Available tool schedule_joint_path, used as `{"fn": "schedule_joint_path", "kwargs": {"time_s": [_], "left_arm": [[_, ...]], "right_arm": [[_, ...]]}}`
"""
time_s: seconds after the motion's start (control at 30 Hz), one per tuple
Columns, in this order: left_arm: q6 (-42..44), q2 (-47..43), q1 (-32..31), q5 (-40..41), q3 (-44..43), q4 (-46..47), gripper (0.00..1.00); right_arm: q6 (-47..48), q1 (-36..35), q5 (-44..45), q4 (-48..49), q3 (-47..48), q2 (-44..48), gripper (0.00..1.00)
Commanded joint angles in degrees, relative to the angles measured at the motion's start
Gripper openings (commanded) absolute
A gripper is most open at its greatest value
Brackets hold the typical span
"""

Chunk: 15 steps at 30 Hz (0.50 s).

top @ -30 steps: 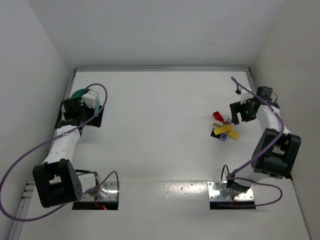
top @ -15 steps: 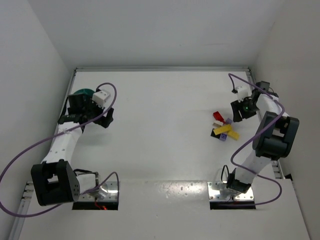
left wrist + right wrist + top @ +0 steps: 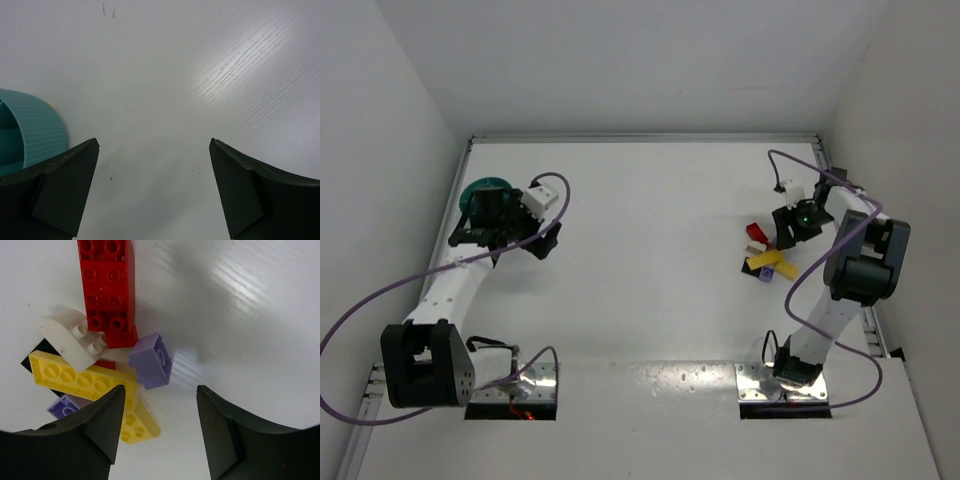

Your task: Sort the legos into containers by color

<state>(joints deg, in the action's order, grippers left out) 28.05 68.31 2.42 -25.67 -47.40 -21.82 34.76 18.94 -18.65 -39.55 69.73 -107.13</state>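
Well, the right gripper is plainly the one placed for the job: it hangs over the heap of legos with its jaws spread and nothing between them. The left gripper is well apart from the heap, also open and empty, with the teal bowl just beside the outer face of its left finger.

Just ahead of the right jaws' gap, a shade toward the left finger, sits a small purple brick. It is squarish and turned cornerwise to the fingers, so I would guess a slight twist is needed before they close on flat faces. Beyond it a long red brick runs lengthwise straight away from the jaws. A long yellow plate lies slantwise across the left finger's front, one end hidden beneath that fingertip. A white brick with a rounded end leans between the red and the yellow. The pieces touch and overlap, so a grip on the purple one may nudge its neighbours. The bowl shows an inner wall; no brick is visible in the part I can see.
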Motion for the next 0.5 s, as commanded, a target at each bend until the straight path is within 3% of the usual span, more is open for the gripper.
{"fn": "schedule_joint_path", "kwargs": {"time_s": [0.0,0.33,0.47], "left_arm": [[0.25,0.50,-1.36,0.27,0.20,1.96,0.98],[0.25,0.50,-3.12,2.56,0.73,2.49,0.98],[-0.28,0.50,-3.65,3.08,0.73,3.10,0.98]], "right_arm": [[1.36,-1.36,-2.18,0.18,3.56,-1.14,0.60],[0.83,-2.94,-1.12,1.49,4.71,-3.61,0.59],[0.83,-2.94,-0.51,2.02,4.10,-3.61,0.49]]}}
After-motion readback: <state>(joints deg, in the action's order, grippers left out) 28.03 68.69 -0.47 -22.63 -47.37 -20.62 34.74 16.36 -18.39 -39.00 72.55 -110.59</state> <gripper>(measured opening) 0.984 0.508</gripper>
